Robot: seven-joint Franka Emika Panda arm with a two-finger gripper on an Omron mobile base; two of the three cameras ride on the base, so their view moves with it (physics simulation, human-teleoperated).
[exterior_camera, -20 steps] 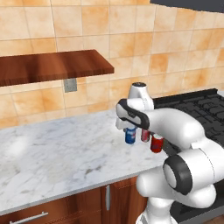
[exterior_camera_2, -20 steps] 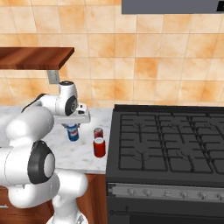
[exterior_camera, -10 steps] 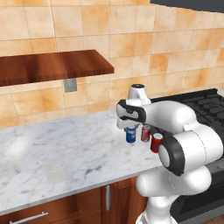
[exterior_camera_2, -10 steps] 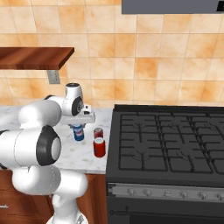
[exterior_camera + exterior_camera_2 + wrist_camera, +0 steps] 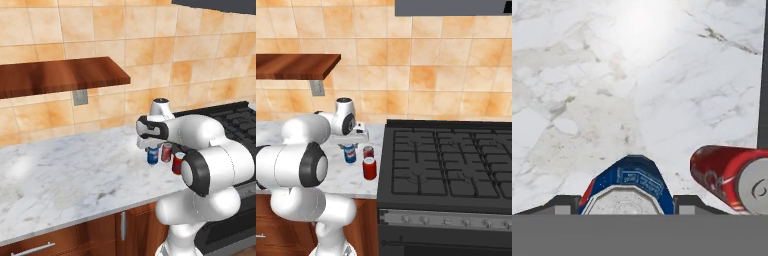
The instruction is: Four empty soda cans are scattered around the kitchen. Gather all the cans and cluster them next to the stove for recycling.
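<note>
Over the marble counter [image 5: 75,175], just left of the stove [image 5: 451,170], we see the gripper [image 5: 152,148] pointing straight down with its jaws narrowly parted around the top of a blue can [image 5: 153,155]. From the hand view the blue can [image 5: 628,187] sits right between the two dark fingertips [image 5: 562,205], which stand close against its sides, so we read this as a grip on the can. We cannot tell whether its base rests on the counter or hangs just above it. Two red cans stand upright beside it: one [image 5: 368,152] just behind and near the blue one, the other [image 5: 370,168] nearer the counter's front edge, close to the stove's side. All three cans form a tight cluster. The blue can carries a pale band and a silver lid
</note>
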